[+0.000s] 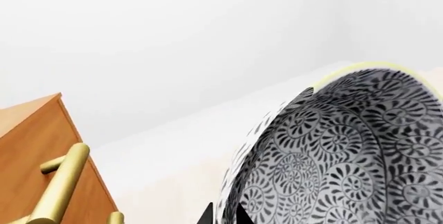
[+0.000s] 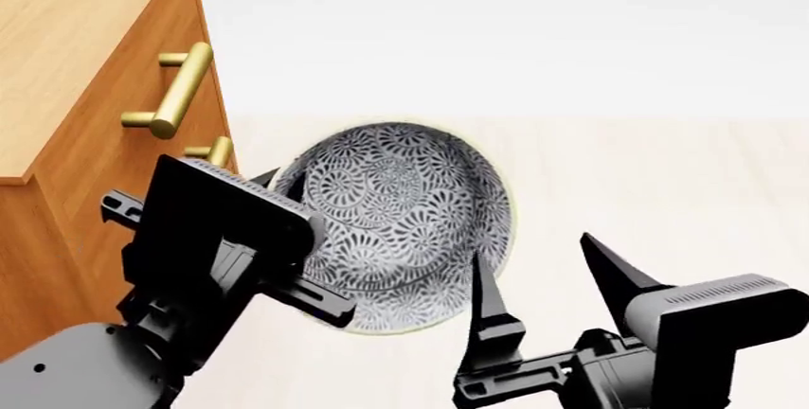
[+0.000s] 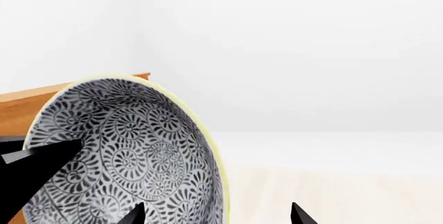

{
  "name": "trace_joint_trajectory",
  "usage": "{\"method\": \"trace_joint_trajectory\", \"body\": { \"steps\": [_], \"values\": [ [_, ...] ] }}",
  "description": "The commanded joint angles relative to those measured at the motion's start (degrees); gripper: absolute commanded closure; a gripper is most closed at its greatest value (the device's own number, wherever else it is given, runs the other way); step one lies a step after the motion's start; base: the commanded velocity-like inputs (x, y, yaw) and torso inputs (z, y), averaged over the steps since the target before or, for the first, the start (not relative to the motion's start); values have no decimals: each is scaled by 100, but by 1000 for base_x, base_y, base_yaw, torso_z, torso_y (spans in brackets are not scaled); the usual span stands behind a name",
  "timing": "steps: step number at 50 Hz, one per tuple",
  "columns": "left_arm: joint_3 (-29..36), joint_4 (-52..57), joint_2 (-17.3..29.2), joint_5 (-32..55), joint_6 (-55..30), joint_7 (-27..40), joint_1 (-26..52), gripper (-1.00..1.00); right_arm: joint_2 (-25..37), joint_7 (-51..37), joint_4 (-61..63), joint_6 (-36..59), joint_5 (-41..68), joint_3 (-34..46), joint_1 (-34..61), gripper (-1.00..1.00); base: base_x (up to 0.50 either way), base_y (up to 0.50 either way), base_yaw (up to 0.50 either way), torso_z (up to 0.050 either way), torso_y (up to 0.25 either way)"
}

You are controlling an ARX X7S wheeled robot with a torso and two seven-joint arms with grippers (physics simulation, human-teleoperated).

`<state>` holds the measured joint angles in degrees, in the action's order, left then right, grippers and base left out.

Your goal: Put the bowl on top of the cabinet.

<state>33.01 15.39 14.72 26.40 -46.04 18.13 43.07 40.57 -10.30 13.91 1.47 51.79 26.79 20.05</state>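
obstacle: cabinet (image 2: 76, 78) left, handles (image 2: 170, 92) protruding | free: open floor (image 2: 657, 172) right

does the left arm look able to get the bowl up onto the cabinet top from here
Probably yes: the left gripper already grips the bowl beside the cabinet, with nothing visible between them.

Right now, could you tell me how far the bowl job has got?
Done: the bowl is lifted and tilted. In hand: the left gripper holds its rim; the right gripper stands open beside it. Left: carrying it onto the cabinet top, which it isn't over yet.
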Motion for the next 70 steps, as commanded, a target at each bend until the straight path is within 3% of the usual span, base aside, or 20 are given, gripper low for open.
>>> {"method": "trace_joint_trajectory", "body": {
  "steps": [1, 17, 19, 33, 52, 59, 64, 70],
  "values": [
    [128, -564, -215, -296, -172, 189, 430, 100, 34, 290, 16, -1029, -34, -362, -944, -100, 0, 0, 0, 0, 0],
    [755, -1423, -354, -622, -276, -151, 1152, 100, -509, 1412, -383, -2702, 630, -891, -2223, -100, 0, 0, 0, 0, 1],
    [802, -1349, -315, -445, -241, -505, 1250, 100, -625, 1698, -537, -2858, 893, -936, -2323, -100, 0, 0, 0, 0, 0],
    [1005, -1328, -555, -420, -1019, -606, 2189, 100, -1330, 2929, -2077, -3111, 1796, -1076, -2029, -100, 0, 0, 0, 0, 1],
    [1075, -2527, -1189, -339, -1332, -890, 3428, 100, -1282, 2886, -2130, -3221, 1592, -1151, -2009, -100, 0, 0, 0, 1, 1],
    [1050, -3185, -1455, 87, -1571, -959, 3935, 100, -1321, 2904, -2269, -3184, 1534, -1116, -1902, -100, 0, 0, 0, 0, 0],
    [1518, -3906, -1459, 1009, -1238, -575, 4492, 100, -1326, 2940, -2311, -3139, 1522, -1084, -1858, -100, 0, 0, 0, 0, 0],
    [1871, -4969, -1462, 2211, -908, -628, 5176, 100, -1296, 2950, -2219, -3161, 1533, -1108, -1921, -100, 0, 0, 0, 0, 2]
  ]
}}
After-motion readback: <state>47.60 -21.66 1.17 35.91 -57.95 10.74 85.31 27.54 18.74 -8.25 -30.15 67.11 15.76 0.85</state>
